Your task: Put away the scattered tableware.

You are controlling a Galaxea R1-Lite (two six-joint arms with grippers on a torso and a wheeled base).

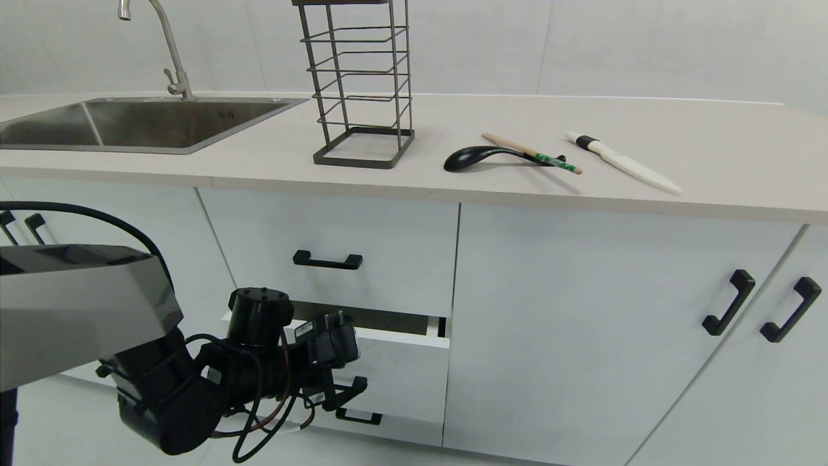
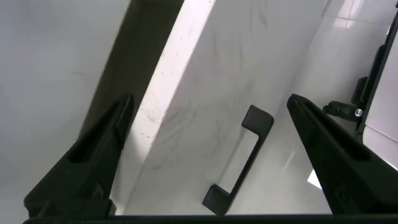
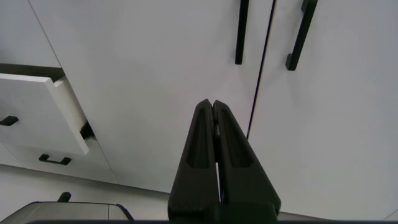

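On the countertop [image 1: 711,129] lie a black spoon [image 1: 469,157], wooden chopsticks [image 1: 530,153] resting across the spoon's handle, and a white knife [image 1: 624,163] with a black band. My left gripper [image 1: 346,388] hangs low in front of the partly open drawer [image 1: 394,359]. In the left wrist view this gripper [image 2: 210,102] is open, with the drawer's black handle [image 2: 239,158] between the fingers [image 2: 93,155] and untouched. My right gripper [image 3: 213,106] is shut on nothing and points at the white cabinet doors [image 3: 155,62].
A tall wire rack [image 1: 362,84] stands on the counter left of the tableware. A steel sink [image 1: 142,123] with a tap [image 1: 169,45] is at the far left. The top drawer [image 1: 326,260] is closed, and two doors with black handles [image 1: 728,303] are on the right.
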